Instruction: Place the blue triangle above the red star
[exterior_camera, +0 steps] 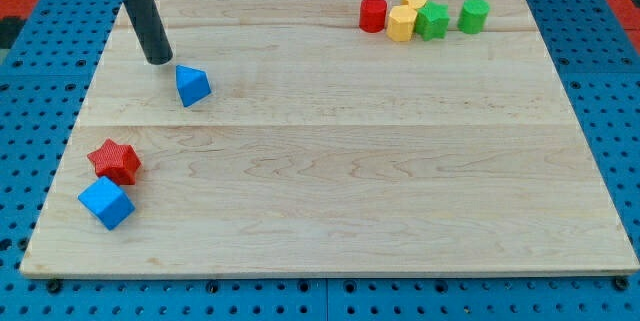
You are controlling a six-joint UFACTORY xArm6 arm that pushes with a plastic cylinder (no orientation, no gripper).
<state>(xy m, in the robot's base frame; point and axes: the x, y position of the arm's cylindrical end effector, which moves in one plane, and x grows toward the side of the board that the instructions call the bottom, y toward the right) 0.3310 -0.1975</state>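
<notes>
The blue triangle (192, 85) lies on the wooden board (340, 161) in the upper left part. The red star (115, 161) lies lower down near the board's left edge, below and to the left of the triangle. My tip (159, 61) is at the end of the dark rod, just up and to the left of the blue triangle, with a small gap between them.
A blue cube (106, 203) touches the red star at its lower side. At the view's top right stand a red cylinder (373, 13), a yellow block (402, 23), another yellow block (413, 1), a green block (432, 20) and a green cylinder (473, 14).
</notes>
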